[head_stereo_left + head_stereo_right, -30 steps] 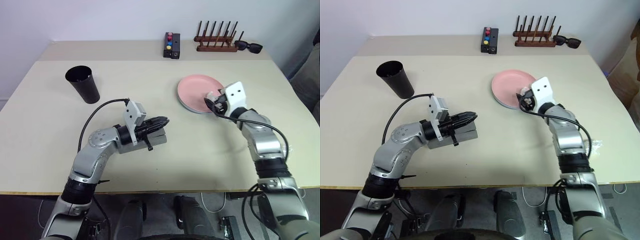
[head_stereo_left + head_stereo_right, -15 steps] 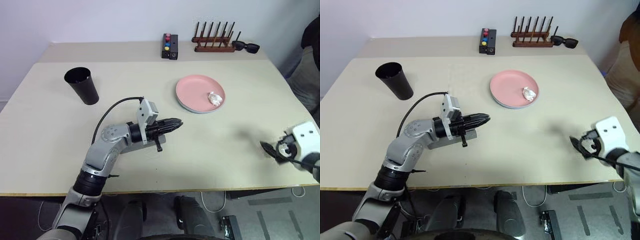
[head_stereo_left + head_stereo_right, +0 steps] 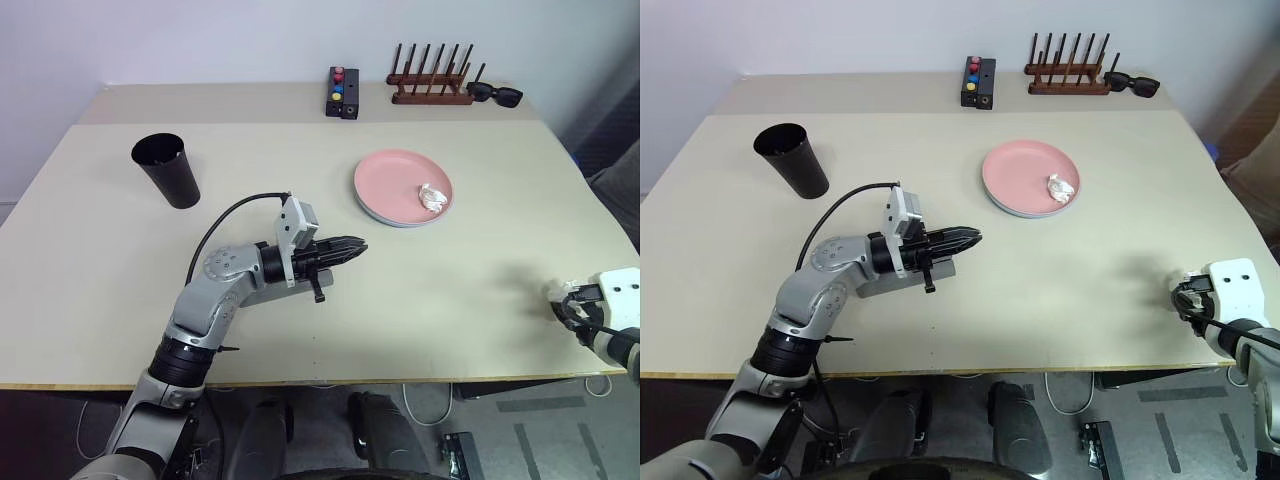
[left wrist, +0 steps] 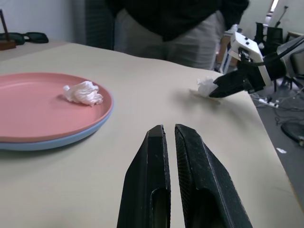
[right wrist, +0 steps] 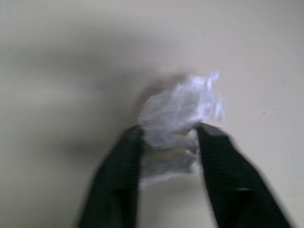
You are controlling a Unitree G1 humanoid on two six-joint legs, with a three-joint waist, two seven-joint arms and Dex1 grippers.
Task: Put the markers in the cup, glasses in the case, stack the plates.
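Right pincer [image 5: 167, 142] pinches a blurred white wad [image 5: 178, 111] at the desk [image 3: 450, 290] edge. Left pincer [image 4: 173, 137] pressed together, partly hiding the case [image 3: 902, 281].

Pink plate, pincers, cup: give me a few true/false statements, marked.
1. The pink plate sits on a light blue plate. True.
2. The pink plate is bare. False: a crumpled white wad lies on it.
3. The left pincer is wide open. False: its fingers are nearly together, with nothing between them.
4. The right pincer grips a second wad. True.
5. The black cup lies on its side. False: it stands upright.
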